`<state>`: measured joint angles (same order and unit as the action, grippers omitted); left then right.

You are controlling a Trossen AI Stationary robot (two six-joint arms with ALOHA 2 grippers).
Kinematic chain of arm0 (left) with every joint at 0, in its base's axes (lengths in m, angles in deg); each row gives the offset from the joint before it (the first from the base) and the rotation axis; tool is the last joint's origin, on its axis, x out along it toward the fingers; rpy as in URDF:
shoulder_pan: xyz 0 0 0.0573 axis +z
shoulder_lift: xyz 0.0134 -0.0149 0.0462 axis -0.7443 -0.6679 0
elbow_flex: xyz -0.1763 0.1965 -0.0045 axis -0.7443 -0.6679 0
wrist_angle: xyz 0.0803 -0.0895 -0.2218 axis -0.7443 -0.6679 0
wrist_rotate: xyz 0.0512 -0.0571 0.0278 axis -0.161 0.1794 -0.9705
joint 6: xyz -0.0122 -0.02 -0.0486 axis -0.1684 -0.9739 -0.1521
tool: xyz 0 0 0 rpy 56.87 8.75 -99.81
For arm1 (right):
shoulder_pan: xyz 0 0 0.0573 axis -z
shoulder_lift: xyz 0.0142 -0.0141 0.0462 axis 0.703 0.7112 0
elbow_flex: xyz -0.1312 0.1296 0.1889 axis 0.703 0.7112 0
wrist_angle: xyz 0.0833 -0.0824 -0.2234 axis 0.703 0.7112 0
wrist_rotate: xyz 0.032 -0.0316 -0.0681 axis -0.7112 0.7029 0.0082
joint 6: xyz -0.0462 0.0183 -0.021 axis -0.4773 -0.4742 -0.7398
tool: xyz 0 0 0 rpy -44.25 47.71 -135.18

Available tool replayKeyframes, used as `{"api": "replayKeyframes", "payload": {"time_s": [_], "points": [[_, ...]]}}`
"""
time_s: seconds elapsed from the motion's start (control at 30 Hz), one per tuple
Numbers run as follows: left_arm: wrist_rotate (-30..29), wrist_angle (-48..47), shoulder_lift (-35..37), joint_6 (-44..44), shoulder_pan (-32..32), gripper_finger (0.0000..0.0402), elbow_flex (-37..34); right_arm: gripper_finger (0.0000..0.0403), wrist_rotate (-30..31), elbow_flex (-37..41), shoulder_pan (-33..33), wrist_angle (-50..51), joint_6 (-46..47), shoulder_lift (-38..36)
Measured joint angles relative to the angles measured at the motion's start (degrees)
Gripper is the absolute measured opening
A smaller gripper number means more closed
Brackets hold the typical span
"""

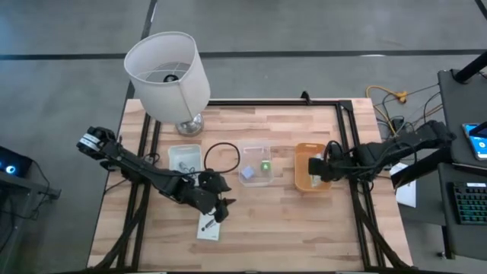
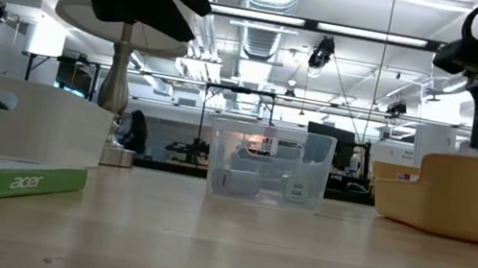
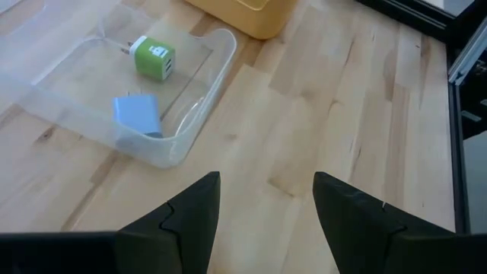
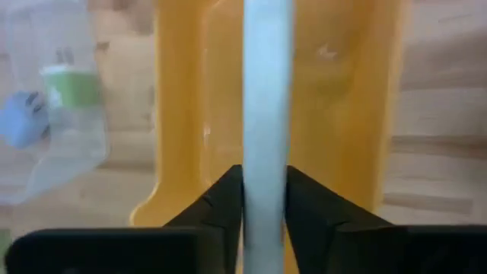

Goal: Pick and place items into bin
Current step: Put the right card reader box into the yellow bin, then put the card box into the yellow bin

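Right fingers [image 4: 263,199] pinching white packet [image 4: 265,114] edge-on over orange bin [image 4: 342,114] (wrist view only), left fingers [image 3: 266,217] apart, empty.

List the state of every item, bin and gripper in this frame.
Left gripper: open, empty, above the bare table.
Right gripper: shut on white packet, over the orange bin.
Second packet: flat on the table.
Black cable: looping out from the left arm above the table.
Green piece and blue piece: inside the clear bin.
White bin: upright.
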<state>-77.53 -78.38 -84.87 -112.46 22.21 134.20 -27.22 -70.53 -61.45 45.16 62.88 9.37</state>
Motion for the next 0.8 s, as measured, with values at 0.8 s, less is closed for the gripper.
{"api": "replayKeyframes", "payload": {"time_s": [0.8], "points": [[14.34,-20.2,-0.02,-5.98,-5.76,0.0196,-0.49,0.0208,1.02,-9.98,-1.25,-10.55,-19.73,7.24]]}}
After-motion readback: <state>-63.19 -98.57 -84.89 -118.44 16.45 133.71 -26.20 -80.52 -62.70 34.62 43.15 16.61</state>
